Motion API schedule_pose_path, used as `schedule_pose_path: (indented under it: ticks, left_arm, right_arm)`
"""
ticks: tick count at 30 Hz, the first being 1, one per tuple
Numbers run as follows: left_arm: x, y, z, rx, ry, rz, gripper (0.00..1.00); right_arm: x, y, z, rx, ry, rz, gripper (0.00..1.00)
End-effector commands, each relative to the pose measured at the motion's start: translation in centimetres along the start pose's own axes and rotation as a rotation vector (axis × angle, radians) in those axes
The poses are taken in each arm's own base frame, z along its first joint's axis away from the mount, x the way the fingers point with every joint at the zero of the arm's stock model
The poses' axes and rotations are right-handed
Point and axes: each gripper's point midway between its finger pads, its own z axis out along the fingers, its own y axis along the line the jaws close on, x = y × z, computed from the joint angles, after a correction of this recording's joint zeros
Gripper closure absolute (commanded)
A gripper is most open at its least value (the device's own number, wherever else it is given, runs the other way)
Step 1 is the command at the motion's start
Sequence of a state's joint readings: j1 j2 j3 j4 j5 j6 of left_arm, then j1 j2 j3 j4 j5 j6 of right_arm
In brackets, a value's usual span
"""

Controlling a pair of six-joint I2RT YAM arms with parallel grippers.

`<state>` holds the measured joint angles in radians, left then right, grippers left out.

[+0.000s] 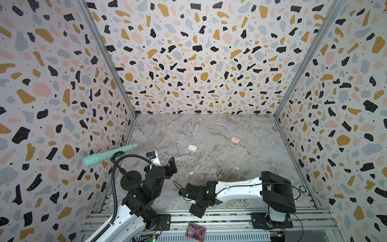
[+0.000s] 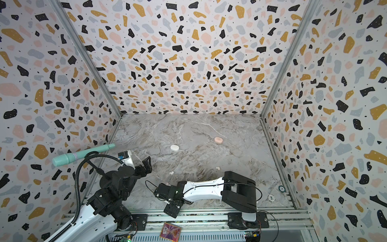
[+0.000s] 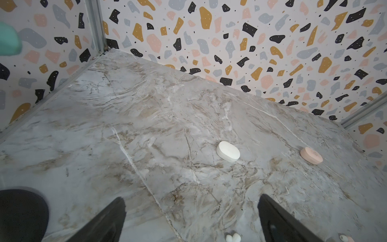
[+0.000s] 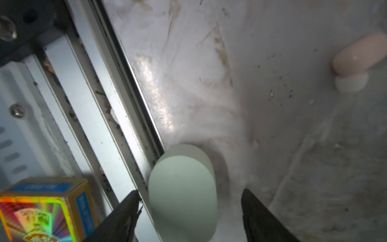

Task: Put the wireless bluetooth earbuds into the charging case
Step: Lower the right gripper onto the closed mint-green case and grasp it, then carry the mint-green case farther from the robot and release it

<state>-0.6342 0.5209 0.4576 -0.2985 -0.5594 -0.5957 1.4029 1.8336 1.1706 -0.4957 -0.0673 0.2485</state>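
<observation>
right gripper (image 4: 189, 194): jaws parted, straddling but not clasping the pale mint pebble-shaped charging case (image 4: 182, 180) at the grey marble table's (image 4: 272, 125) front rail. left gripper (image 3: 192, 220): spread wide, empty. tiny white earbuds (image 1: 191, 173) and pale pink earbuds (image 1: 237, 168) lie loose mid-table, apart from the white oval case (image 1: 192, 148) and pink round case (image 1: 235, 140).

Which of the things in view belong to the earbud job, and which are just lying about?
Belong to the job:
white charging case
pink charging case
mint charging case, shown only by the right wrist view
white earbuds
pink earbuds

Just lying about:
mint microphone
holographic card box
poker chips
</observation>
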Motion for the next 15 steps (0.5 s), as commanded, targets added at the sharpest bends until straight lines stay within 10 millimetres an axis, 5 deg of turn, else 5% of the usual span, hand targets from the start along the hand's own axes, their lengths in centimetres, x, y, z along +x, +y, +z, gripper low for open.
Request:
schedule_pose_path:
  ticks: [1, 7, 15]
  left_arm:
    - [-0.4, 0.5, 0.2, -0.017, -0.023, -0.022, 0.0]
    - [-0.3, 0.5, 0.5, -0.015, -0.018, -0.022, 0.0]
    - [0.1, -0.9, 1.3, 0.039, 0.006, 0.026, 0.0]
  right_arm:
    - [-0.9, -0.5, -0.9, 0.044, -0.007, -0.006, 0.3]
    - [0.3, -2.6, -1.1, 0.112, 0.022, 0.042, 0.58]
    - [2.5, -8.9, -2.4, 0.188, 0.008, 0.21, 0.66]
